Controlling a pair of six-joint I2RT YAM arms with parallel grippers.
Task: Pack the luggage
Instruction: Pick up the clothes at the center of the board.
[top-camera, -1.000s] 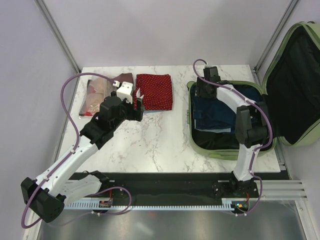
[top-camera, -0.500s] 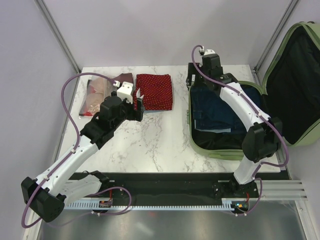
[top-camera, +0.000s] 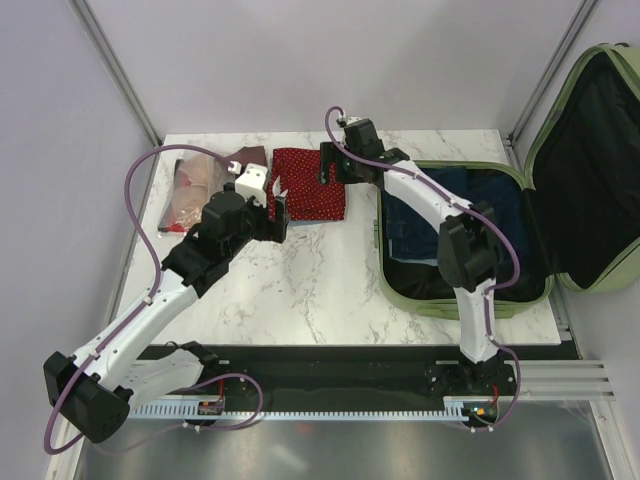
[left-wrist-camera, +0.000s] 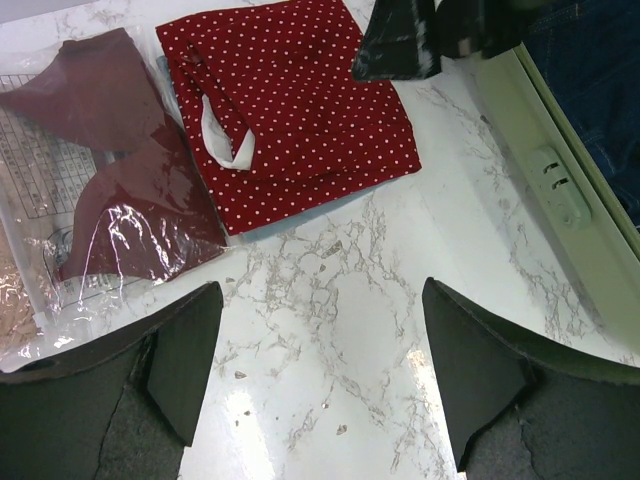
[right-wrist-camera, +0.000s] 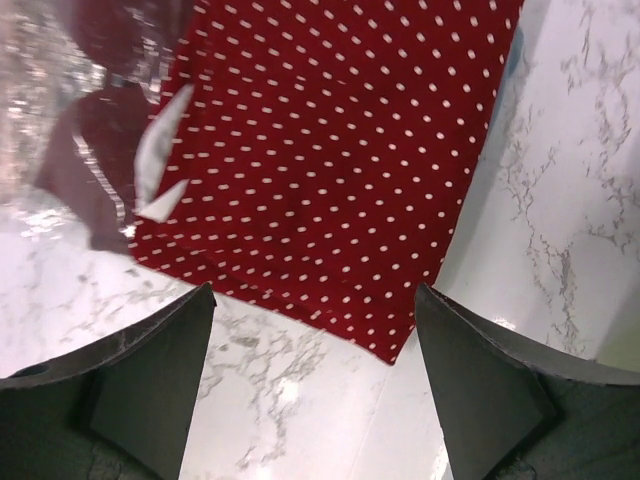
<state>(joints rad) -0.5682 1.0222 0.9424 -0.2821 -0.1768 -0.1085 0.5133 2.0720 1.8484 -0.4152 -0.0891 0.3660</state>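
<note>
The luggage (top-camera: 381, 262) is a sage-green hard-shell suitcase lying open at the table's right, its black-lined lid (top-camera: 590, 150) leaning off to the right. Folded blue jeans (top-camera: 420, 225) lie in it. A folded red polka-dot cloth (top-camera: 308, 182) lies on the marble at the back middle; it also shows in the left wrist view (left-wrist-camera: 290, 100) and the right wrist view (right-wrist-camera: 340, 150). My right gripper (top-camera: 327, 165) is open and empty above the cloth's right edge (right-wrist-camera: 312, 370). My left gripper (top-camera: 278, 205) is open and empty over bare marble just in front of the cloth (left-wrist-camera: 320, 370).
A clear plastic bag with a maroon garment (top-camera: 195, 185) lies at the back left, next to the red cloth (left-wrist-camera: 110, 200). The suitcase's green rim with its latch (left-wrist-camera: 560, 190) runs close to the right of the cloth. Metal frame posts stand at the back corners.
My right arm has swung left out of the suitcase to over the red cloth's right edge. The left arm has not moved.
</note>
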